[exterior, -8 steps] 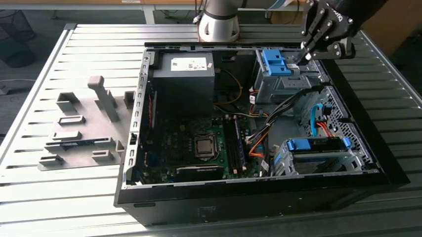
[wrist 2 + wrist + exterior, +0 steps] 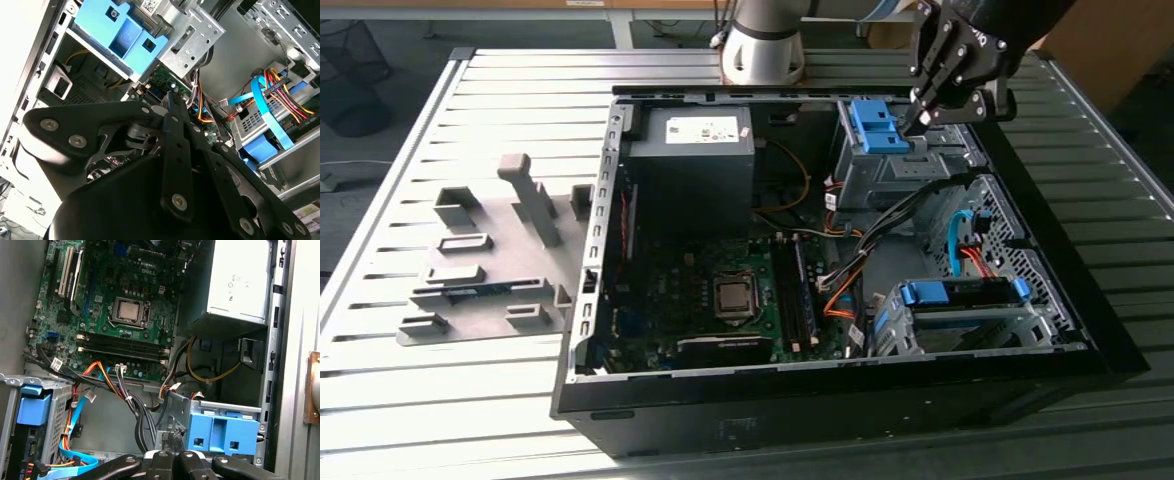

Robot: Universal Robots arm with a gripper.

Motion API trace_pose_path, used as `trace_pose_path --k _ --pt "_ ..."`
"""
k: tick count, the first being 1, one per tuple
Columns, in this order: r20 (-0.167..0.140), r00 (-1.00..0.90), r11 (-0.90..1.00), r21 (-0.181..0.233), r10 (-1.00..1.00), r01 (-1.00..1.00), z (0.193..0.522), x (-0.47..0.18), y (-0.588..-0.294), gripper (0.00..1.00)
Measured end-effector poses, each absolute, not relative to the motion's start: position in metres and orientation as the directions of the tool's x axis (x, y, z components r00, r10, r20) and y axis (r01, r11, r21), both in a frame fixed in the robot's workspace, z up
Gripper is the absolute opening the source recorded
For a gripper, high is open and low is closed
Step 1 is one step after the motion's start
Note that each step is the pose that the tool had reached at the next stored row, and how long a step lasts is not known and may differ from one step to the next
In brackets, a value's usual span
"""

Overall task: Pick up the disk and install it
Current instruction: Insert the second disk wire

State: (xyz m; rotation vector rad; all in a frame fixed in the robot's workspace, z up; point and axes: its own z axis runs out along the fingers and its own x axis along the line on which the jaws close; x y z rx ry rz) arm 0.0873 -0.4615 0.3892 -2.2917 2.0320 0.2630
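We are seeing the gripper (image 2: 917,122) at the disk (image 2: 875,127), fingers closed; we are judging misaligned rails could jam in the cage (image 2: 894,170).

Open computer case (image 2: 607,330) on slatted metal table (image 2: 440,380). Inside: motherboard (image 2: 707,290) with bare processor (image 2: 735,295), grey power supply (image 2: 698,140) at the far end, orange and blue cables (image 2: 970,245). Grey fixture plate (image 2: 480,270) on exterior view's left.
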Motion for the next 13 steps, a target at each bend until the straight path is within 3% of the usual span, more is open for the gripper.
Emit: trace_pose_path --k 13 --pt "-0.172 0.113 -0.125 0.059 -0.979 -0.99 0.3892 0.087 -0.4614 0.11"
